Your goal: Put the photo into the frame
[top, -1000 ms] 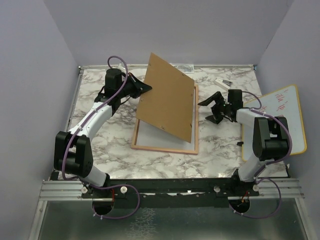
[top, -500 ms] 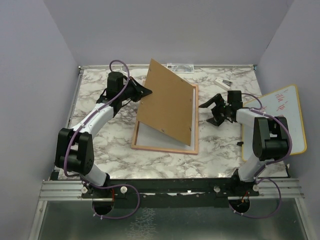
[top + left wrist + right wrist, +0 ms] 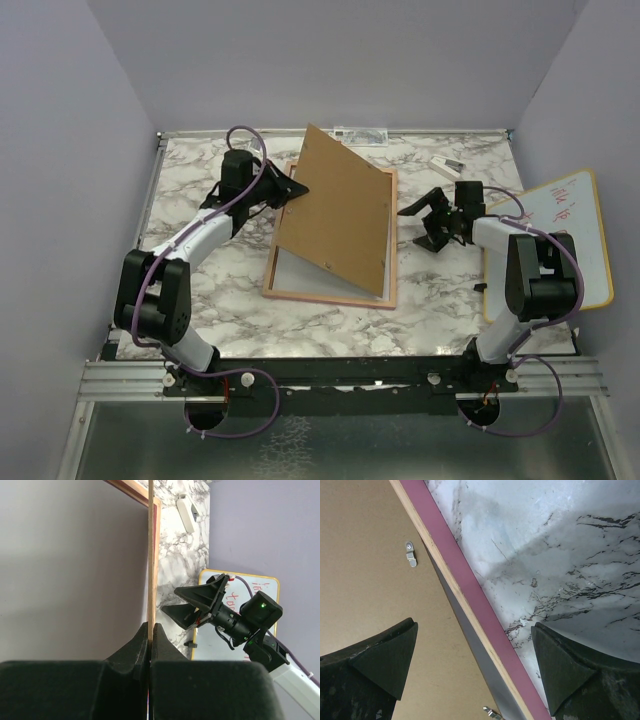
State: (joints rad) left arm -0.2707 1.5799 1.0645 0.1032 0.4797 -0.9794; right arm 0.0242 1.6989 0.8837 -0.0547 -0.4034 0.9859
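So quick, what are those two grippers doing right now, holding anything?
Left gripper: closed on the edge of the brown backing board, which tilts up over the frame.
Right gripper: open, holding nothing.

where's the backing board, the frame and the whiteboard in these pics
backing board [image 3: 340, 205]: top view, middle of its brown face
frame [image 3: 330, 298]: top view, on its near rail
whiteboard [image 3: 592, 235]: top view, white writing surface near its right edge

Left gripper's [image 3: 150, 625] jaws pinch the board [image 3: 150, 555], seen edge-on and running to 12 o'clock. At 4 o'clock, the right gripper [image 3: 169, 600] gapes over the marble worktop [image 3: 175, 565], with the whiteboard [image 3: 265, 587] behind.
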